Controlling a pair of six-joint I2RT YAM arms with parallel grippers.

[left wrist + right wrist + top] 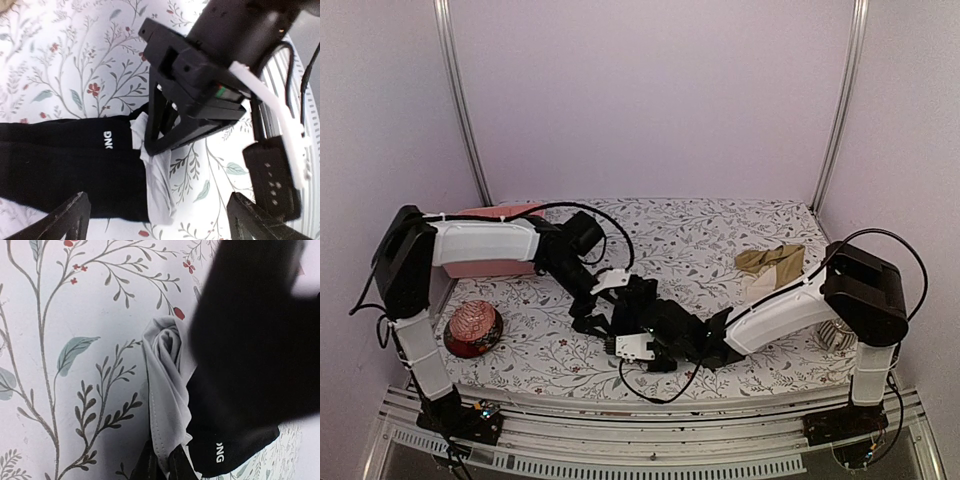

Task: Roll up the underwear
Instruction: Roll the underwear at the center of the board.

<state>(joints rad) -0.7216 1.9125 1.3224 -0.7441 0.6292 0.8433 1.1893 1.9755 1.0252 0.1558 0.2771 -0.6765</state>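
We see the black underwear [60, 170] lying on the table [700, 225], close to the front edge and about midway along it. From above it is mostly hidden under the two grippers that meet there. In the left wrist view it lies as a flat dark band with white letters on it. Its white trim [165, 385] is bunched at one end, and the right wrist view shows that trim curled into a small roll.

The right gripper [163, 462] is clenched on the lower part of the trim, with the pale cloth pinched between its fingertips.

The left gripper [159, 200] is released, its fingers spread wide to either side of the trimmed end. It grips nothing. We cannot tell whether its fingertips touch the cloth or the table.

The tan underwear [772, 262] lies crumpled near the right edge, toward the back right corner and well apart from the black underwear.

A red bowl [472, 328] sits near the front left corner, beside the left arm.
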